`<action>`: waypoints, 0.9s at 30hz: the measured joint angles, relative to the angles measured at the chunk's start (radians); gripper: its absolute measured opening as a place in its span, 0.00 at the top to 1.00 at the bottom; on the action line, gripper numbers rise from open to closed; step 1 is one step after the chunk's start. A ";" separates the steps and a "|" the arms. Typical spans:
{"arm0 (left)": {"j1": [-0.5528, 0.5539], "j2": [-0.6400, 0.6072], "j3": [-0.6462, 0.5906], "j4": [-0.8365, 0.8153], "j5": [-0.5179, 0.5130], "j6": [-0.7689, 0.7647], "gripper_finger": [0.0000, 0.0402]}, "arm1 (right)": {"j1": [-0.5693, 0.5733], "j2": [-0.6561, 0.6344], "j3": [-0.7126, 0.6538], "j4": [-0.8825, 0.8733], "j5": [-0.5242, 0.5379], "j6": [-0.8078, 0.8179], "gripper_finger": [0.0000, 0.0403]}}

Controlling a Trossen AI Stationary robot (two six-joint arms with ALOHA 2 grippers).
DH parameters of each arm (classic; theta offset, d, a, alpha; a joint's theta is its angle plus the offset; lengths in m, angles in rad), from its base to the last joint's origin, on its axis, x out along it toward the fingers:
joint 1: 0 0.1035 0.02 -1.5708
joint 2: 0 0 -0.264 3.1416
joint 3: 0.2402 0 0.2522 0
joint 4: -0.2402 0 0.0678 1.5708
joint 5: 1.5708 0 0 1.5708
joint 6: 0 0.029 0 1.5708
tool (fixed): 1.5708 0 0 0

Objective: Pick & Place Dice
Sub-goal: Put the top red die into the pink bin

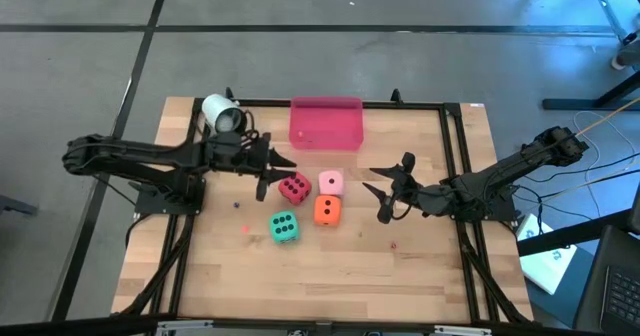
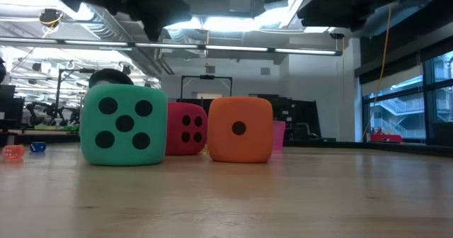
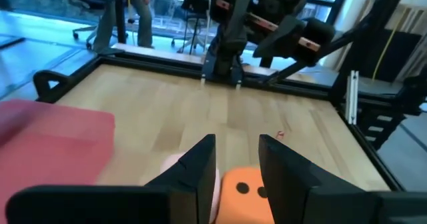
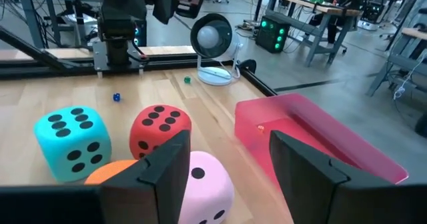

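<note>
Dice: red (image 1: 294, 187), pink (image 1: 331, 183), orange (image 1: 326, 210), green (image 1: 284, 227) clustered mid-worktop (image 1: 420, 266), none in tray (image 1: 326, 123) | left pincer (image 1: 266, 173) empty, fingers apart, beside red, likely lining up | right pincer (image 1: 382, 191) apart, empty, waiting near pink

Bright ceiling strip lights (image 2: 233, 48) glare overhead; soft shadows, foreground tabletop (image 2: 283, 202) blurred

- The four dice (image 1: 308, 205) sit clustered mid-table, with narrow gaps between them.
- The pink tray (image 1: 326, 123) blocks the far side of the cluster.
- Bare table (image 1: 400, 286) lies open along the near edge.
- The left end effector (image 1: 276, 172) crowds the red die (image 1: 294, 188).
</note>
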 joint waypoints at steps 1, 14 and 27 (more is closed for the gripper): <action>-0.003 0.000 -0.006 0.006 0.000 0.001 0.73 | 0.000 0.000 0.000 0.000 0.000 -0.011 0.49; -0.030 0.000 -0.007 -0.063 0.000 0.003 0.74 | -0.010 0.000 0.000 0.000 0.000 -0.089 0.49; -0.030 0.055 -0.007 -0.097 0.105 -0.117 0.68 | -0.020 0.000 0.000 0.000 -0.021 -0.026 0.49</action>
